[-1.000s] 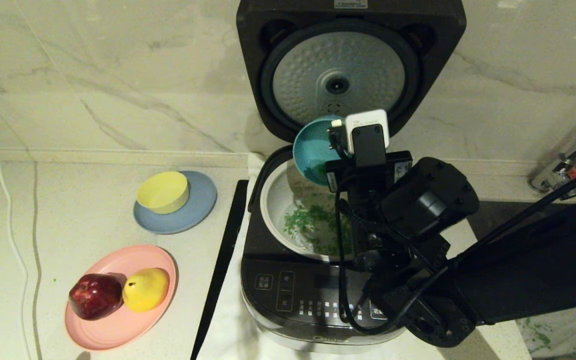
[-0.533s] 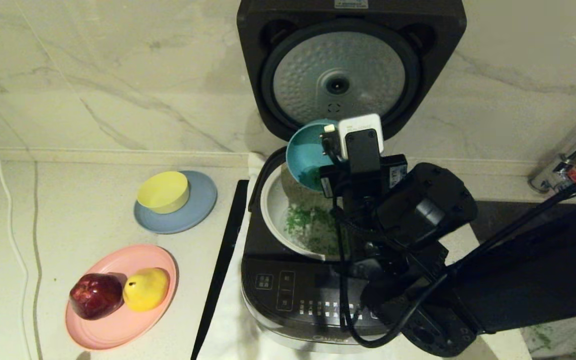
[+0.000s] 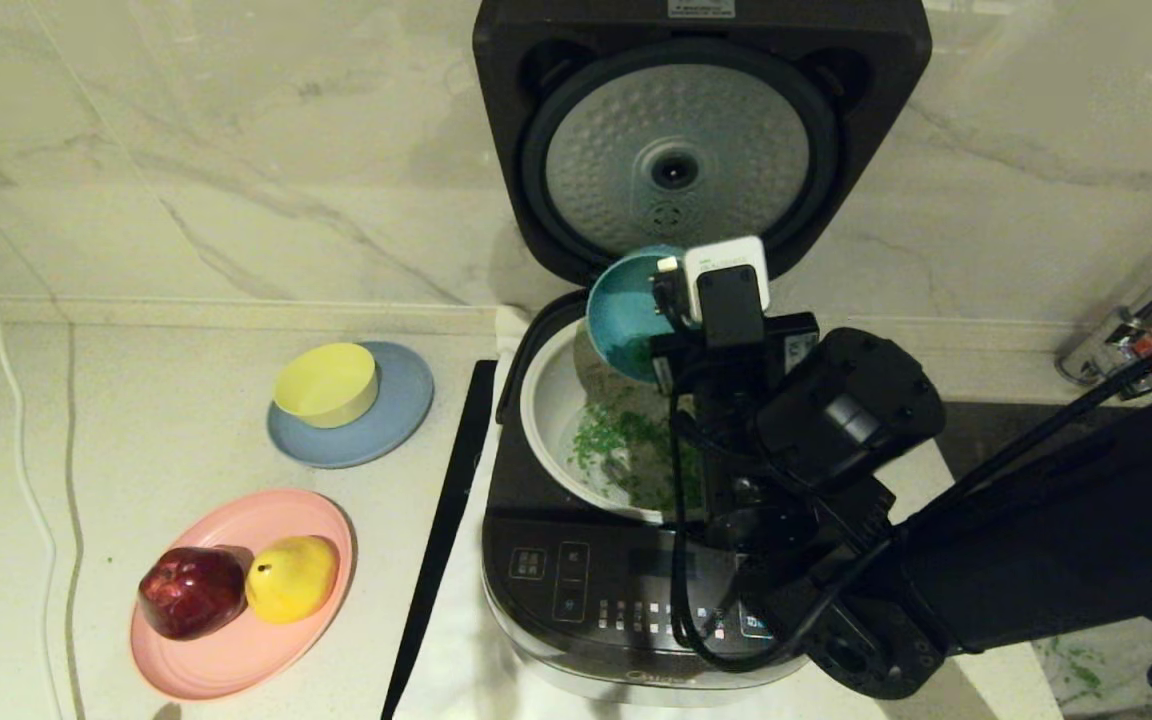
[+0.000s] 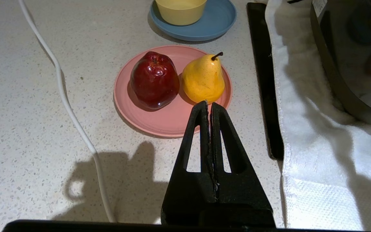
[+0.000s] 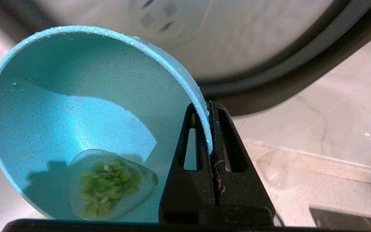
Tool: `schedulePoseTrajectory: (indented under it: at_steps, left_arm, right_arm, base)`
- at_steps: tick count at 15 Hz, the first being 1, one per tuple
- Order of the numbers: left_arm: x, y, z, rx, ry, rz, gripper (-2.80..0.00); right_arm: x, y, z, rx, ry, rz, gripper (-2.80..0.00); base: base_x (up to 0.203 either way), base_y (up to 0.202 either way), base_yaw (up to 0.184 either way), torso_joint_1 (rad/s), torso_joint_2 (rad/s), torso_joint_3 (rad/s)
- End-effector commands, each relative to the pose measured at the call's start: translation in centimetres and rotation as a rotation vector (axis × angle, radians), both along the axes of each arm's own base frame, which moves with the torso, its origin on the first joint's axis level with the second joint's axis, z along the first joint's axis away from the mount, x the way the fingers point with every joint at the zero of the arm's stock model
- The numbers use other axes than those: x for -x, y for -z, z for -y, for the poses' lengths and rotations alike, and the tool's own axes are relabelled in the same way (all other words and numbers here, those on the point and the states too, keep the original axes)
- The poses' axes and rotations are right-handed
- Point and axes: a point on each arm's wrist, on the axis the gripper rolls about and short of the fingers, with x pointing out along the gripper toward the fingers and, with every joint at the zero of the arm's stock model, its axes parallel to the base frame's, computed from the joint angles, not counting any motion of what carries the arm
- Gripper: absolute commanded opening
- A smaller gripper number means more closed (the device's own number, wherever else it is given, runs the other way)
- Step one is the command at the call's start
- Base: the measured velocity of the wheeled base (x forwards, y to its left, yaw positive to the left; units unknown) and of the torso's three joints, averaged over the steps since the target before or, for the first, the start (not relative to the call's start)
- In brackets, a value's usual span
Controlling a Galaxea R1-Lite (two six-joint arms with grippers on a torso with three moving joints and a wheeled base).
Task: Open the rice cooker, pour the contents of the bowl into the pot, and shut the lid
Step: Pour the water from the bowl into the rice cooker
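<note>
The dark grey rice cooker stands with its lid swung upright, the dimpled silver disc facing me. Inside it, the cream-white pot holds chopped green in water. The teal bowl hangs tilted steeply over the pot's back half. My right gripper is shut on the bowl's rim. A little water and green still lie in the bowl. My left gripper is shut and empty, high over the counter near the pink plate.
A yellow bowl sits on a grey-blue plate. The pink plate carries a red apple and a yellow pear. A black strip and a white towel lie by the cooker. A white cable runs at the left.
The right arm with the bowl dipped slightly and swung left, then came back a little to the right, still tilted over the pot. The left arm has not moved.
</note>
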Motion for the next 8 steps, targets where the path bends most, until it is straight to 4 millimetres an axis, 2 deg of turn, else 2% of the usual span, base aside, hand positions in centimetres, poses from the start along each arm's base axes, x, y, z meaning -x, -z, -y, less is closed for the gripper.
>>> schedulePoseTrajectory:
  at_steps: [1,4,8]
  left_arm:
    - [0.0,0.1,0.0,0.000,0.000,-0.003,-2.80]
    - [0.0,0.1,0.0,0.001,0.000,-0.002,-2.80]
    - [0.0,0.1,0.0,0.001,0.000,-0.003,-2.80]
  right_arm:
    - [1.4,0.1,-0.2,0.013,-0.024,-0.012,-2.80]
    - [0.8,0.5,-0.6,0.011,-0.020,-0.010,-2.80]
    - [-0.7,-0.2,-0.4,-0.021,0.009,0.019,-2.80]
  base:
    - [0.000,0.000,0.000,0.000,0.00,0.000]
    - [0.000,0.000,0.000,0.000,0.00,0.000]
    - [0.000,0.000,0.000,0.000,0.00,0.000]
